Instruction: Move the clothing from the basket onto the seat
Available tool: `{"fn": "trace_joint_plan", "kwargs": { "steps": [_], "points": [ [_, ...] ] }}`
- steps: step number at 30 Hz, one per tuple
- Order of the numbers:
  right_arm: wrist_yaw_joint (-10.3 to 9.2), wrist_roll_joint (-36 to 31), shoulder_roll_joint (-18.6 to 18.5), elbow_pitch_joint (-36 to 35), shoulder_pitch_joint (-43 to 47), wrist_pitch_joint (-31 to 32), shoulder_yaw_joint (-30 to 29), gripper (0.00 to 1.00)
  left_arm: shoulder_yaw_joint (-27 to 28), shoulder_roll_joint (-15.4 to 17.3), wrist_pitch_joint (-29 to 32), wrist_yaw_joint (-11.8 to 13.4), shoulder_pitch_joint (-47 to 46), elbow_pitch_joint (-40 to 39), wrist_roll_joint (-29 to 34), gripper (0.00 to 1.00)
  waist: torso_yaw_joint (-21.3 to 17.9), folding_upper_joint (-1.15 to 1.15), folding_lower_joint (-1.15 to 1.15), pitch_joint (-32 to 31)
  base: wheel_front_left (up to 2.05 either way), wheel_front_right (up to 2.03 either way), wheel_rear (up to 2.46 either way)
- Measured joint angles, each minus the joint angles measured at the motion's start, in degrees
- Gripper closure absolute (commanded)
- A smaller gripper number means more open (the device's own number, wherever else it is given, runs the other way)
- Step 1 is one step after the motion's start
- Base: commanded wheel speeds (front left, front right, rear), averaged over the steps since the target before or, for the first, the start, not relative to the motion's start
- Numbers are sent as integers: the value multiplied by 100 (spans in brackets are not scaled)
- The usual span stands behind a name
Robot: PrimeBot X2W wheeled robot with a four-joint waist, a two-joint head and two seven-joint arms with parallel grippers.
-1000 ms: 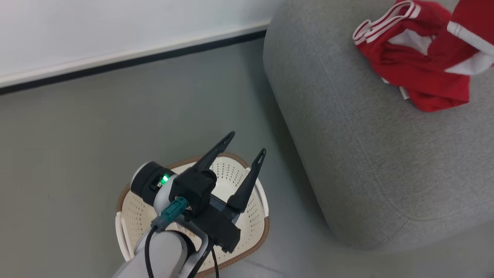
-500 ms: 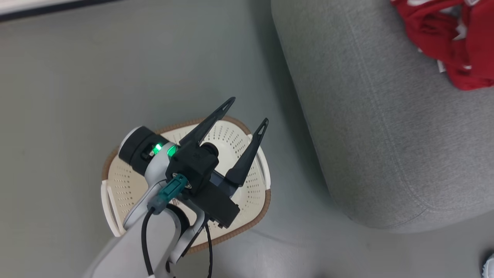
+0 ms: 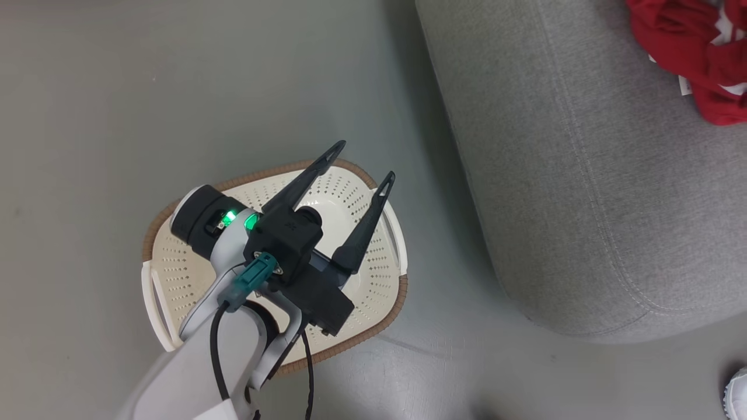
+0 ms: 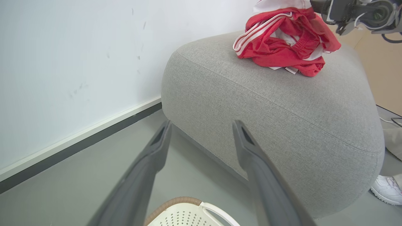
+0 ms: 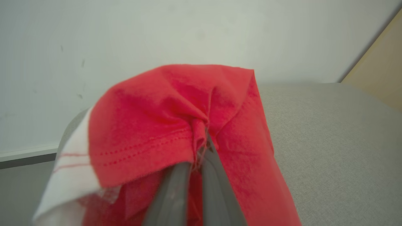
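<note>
Clothing [image 4: 282, 47] is lying bunched on top of the seat [image 3: 583, 175], well back from the rounded corner nearest the basket [image 3: 391, 303]. Right gripper [image 5: 202, 147] is pinching a red fold of it above the seat, fingers clamped together on the fabric. Left gripper [image 3: 364, 160] is hovering over the basket with fingers spread apart, nothing between them. The basket is sitting on the floor near the seat's edge, not touching.
</note>
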Motion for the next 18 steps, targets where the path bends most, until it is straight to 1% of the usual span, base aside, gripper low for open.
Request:
{"fn": "trace_joint_plan", "kwargs": {
  "steps": [1,2,3,5,11,18],
  "points": [
    [20,0,13,14,0,-25,18,35,5,0,-3,0,1,16,0,0,-10,0,0,-15,0,0,0],
    [44,-3,25,25,1,-54,43,10,16,0,-19,0,1,42,-1,0,-21,0,0,-31,0,0,0],
    [63,-7,43,38,7,-75,56,0,25,1,-35,1,5,65,-1,0,-34,0,0,-49,0,0,0],
    [147,20,146,93,63,-143,43,0,46,0,-83,2,32,145,-12,0,-74,0,0,-118,0,0,0],
    [244,35,259,189,453,-247,110,0,94,-11,-230,23,226,347,-89,0,-153,0,0,-335,0,0,0],
    [296,-68,356,151,770,-320,246,0,233,-157,-513,97,405,573,-242,0,-223,-1,-1,-708,0,0,0]
  ]
}}
